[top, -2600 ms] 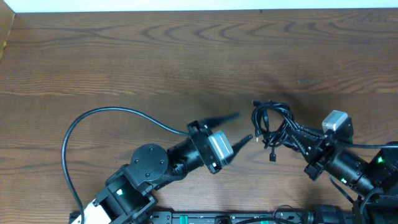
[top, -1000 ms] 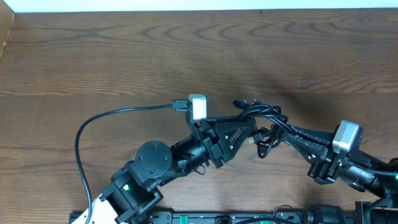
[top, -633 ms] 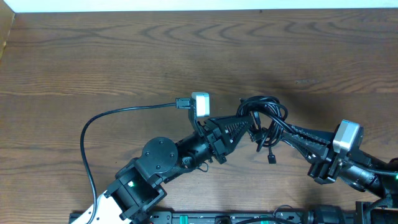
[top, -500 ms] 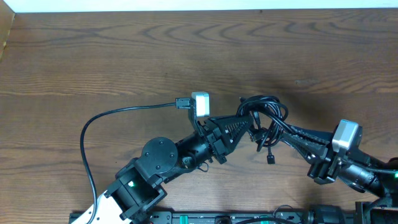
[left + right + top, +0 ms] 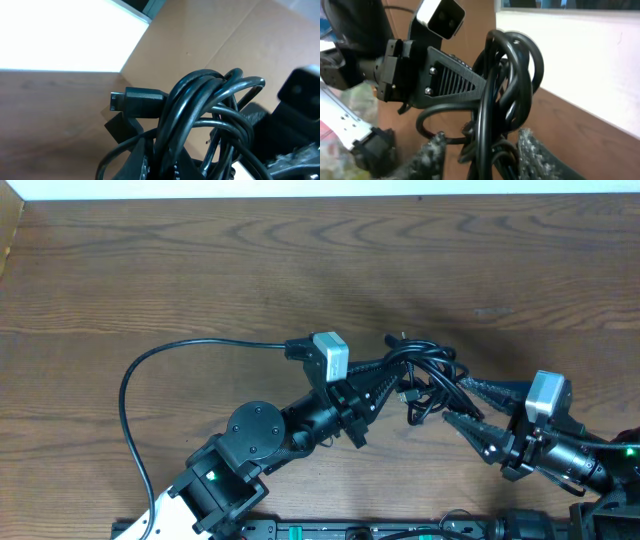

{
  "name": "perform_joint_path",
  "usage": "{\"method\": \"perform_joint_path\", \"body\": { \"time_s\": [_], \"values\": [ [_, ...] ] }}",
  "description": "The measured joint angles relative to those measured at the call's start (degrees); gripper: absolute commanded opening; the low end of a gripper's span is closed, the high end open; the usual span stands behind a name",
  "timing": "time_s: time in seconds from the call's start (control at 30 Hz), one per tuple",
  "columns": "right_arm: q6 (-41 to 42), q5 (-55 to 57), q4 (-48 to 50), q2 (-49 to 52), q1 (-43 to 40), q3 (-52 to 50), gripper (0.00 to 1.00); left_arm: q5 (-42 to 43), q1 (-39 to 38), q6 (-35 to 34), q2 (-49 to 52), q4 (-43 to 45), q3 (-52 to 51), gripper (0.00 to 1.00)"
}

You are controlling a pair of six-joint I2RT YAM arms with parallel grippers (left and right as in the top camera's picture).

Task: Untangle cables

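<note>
Right gripper [image 5: 453,398]: fingers now spread, where half a second ago they were pinched on the bundle; strands run loose between them. Left gripper [image 5: 386,375]: clamped on the cables [image 5: 425,368] from their left, arm stretched low and slanting up toward them. One knotted bundle; cords too tangled to count. One plug [image 5: 135,98] juts out. Bundle is held above the table [image 5: 200,270], between both arms.
</note>
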Motion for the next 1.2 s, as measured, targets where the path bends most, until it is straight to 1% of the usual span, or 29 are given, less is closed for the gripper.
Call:
{"method": "perform_joint_path", "body": {
  "time_s": [0.07, 0.17, 0.2, 0.27, 0.33, 0.37, 0.43, 0.5, 0.63, 0.67, 0.7, 0.73, 0.87, 0.97, 1.2],
  "values": [
    [-0.7, 0.0, 0.0, 0.0, 0.0, 0.0, 0.38, 0.0, 0.0, 3.6, 0.0, -0.4, 0.0, 0.07],
    [-1.7, 0.1, -0.1, 0.0, 0.0, 0.0, 0.31, 0.1, 0.0, 6.8, 0.0, -0.6, 0.0, 0.08],
    [-2.1, 0.1, -0.1, 0.0, 0.0, 0.0, 0.31, 0.2, 0.0, 7.3, 0.0, -0.6, 0.0, 0.07],
    [-2.6, 0.1, -0.1, 0.0, 0.0, 0.0, 0.31, 0.7, 0.0, 8.3, 0.0, -0.1, 0.0, 0.08],
    [-2.9, 0.0, -0.3, 0.0, 0.0, 0.0, 0.4, 1.7, 0.0, 8.5, 0.0, 1.2, 0.0, 0.07],
    [-3.2, 0.1, -0.6, 0.0, 0.0, 0.0, 0.42, 2.2, 0.0, 8.2, 0.0, 2.0, 0.0, 0.07],
    [-3.5, 0.5, -1.4, 0.0, 0.0, 0.0, 0.43, 2.8, 0.0, 7.6, 0.0, 3.1, 0.0, 0.07],
    [-3.8, 0.9, -2.2, 0.0, 0.0, 0.0, 0.31, 3.1, 0.0, 6.9, 0.0, 3.2, 0.0, 0.07],
    [-4.1, 1.4, -2.8, 0.0, 0.0, 0.0, 0.16, 3.1, 0.0, 6.3, 0.0, 3.0, 0.0, 0.08],
    [-4.2, 1.5, -2.7, 0.0, 0.0, 0.0, 0.11, 3.1, 0.0, 6.3, 0.0, 2.7, 0.0, 0.08],
    [-4.2, 1.6, -2.6, 0.0, 0.0, 0.0, 0.03, 3.0, 0.0, 6.1, 0.0, 2.4, 0.0, 0.08],
    [-4.3, 1.6, -2.5, 0.0, 0.0, 0.0, 0.01, 2.8, 0.0, 6.0, 0.0, 2.1, 0.0, 0.07],
    [-4.0, 2.0, -2.9, 0.0, 0.0, 0.0, 0.01, 0.8, 0.0, 5.1, 0.0, -0.4, 0.0, 0.08],
    [-4.0, 2.6, -2.9, 0.0, 0.0, 0.0, 0.01, -1.4, -0.2, 3.1, 0.0, -1.6, 0.0, 0.07],
    [-4.0, 3.7, -2.9, 0.0, 0.0, 0.0, 0.01, -9.7, -0.7, -6.2, 0.0, -6.4, 0.0, 0.08]
  ]
}}
